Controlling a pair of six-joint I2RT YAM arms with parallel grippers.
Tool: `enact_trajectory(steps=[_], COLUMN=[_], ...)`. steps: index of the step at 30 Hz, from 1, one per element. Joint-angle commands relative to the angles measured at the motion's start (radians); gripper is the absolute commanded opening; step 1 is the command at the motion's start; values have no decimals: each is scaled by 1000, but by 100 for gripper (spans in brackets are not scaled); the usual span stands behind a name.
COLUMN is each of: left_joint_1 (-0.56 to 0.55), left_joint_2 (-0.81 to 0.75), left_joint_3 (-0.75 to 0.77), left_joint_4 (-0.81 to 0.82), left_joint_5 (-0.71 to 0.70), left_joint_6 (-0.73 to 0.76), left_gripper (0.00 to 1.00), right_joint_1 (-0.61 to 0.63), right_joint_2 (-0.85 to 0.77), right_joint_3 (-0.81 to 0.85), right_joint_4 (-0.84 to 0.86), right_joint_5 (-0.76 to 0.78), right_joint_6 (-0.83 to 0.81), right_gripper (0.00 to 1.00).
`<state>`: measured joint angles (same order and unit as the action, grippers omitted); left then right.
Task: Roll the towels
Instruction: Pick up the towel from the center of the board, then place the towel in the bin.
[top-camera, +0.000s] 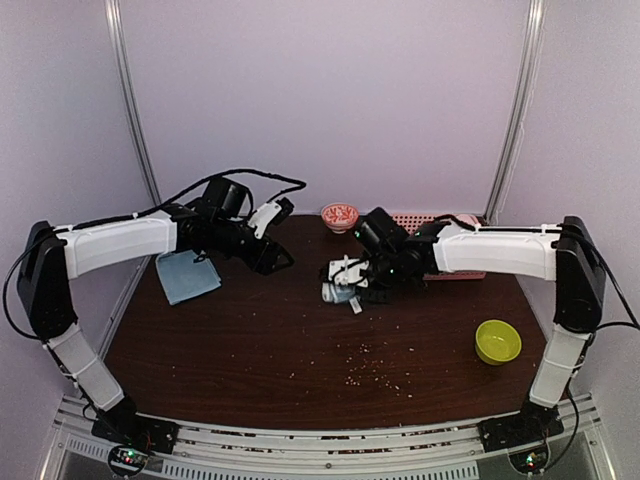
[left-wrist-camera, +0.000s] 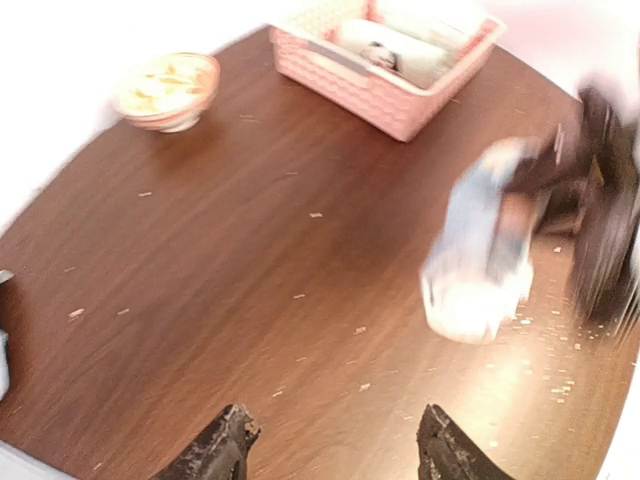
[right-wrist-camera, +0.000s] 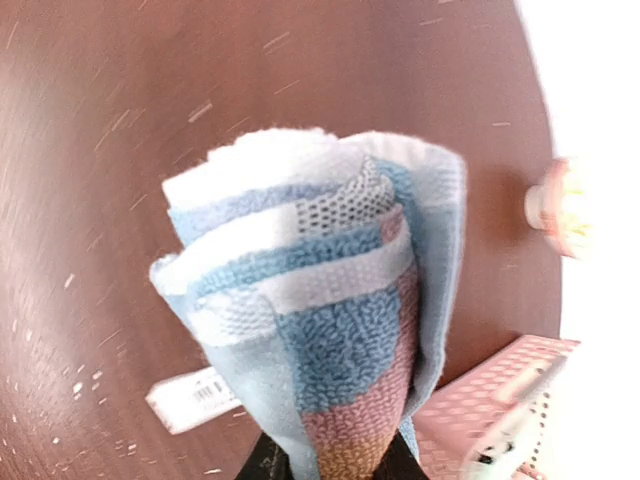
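The rolled towel (right-wrist-camera: 320, 300) is being pinched at one end by the right gripper (right-wrist-camera: 330, 466), above the middle of the table, likely so the coil is not springing open. The flat towel (top-camera: 187, 276) is lying by the far-left corner. The left gripper (left-wrist-camera: 335, 440) is being held spread and empty nearby. The basket (left-wrist-camera: 385, 85) is crowding the far-right corner.

Robot test cell, laboratory type: my work station.
Item one, plain pale walls (top-camera: 330, 90) with two metal uprights (top-camera: 133, 120). Item two, a dark wood-grain table (top-camera: 250, 350), speckled with crumbs. Item three, a slotted aluminium rail (top-camera: 330, 445) at its near edge, where both my arm bases are bolted. Item four, loose black cable (top-camera: 250, 177) over my left arm (top-camera: 115, 245). Props are household only: pink basket (left-wrist-camera: 370, 95), lime-green bowl (top-camera: 497, 341), small patterned bowl (top-camera: 339, 215).
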<state>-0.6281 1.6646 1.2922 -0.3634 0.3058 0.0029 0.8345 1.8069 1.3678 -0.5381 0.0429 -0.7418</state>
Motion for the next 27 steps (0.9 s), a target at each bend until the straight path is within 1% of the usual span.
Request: enact_trajectory(steps=[1, 4, 7, 9, 12, 15, 21, 24, 27], left_joint_1=[20, 26, 28, 28, 28, 28, 28, 27, 28], left_joint_2=[-63, -73, -69, -67, -68, -66, -55, -46, -35], left_joint_3=[-89, -109, -117, -125, -131, -134, -133, -130, -123], left_joint_4=[99, 116, 119, 121, 123, 126, 126, 125, 116], left_joint_5=[-105, -103, -93, -91, -94, -92, -88, -85, -89], left_joint_6=[-1, 1, 3, 5, 5, 5, 3, 3, 6], left_gripper=[58, 58, 58, 58, 58, 58, 57, 57, 57], right_joint_1=[-124, -212, -290, -341, -408, -452, -496, -510, -513], right_joint_2=[34, 98, 189, 248, 355, 442, 496, 506, 492], right_joint_3=[233, 379, 508, 591, 712, 794, 809, 803, 737], right_joint_4=[-122, -154, -161, -167, -213, -251, -240, -257, -260], right_joint_5=[-123, -155, -86, -49, -41, -10, 55, 21, -32], right_joint_6=[198, 288, 387, 463, 572, 675, 770, 800, 831], right_gripper=[5, 5, 0, 0, 0, 0, 0, 0, 0])
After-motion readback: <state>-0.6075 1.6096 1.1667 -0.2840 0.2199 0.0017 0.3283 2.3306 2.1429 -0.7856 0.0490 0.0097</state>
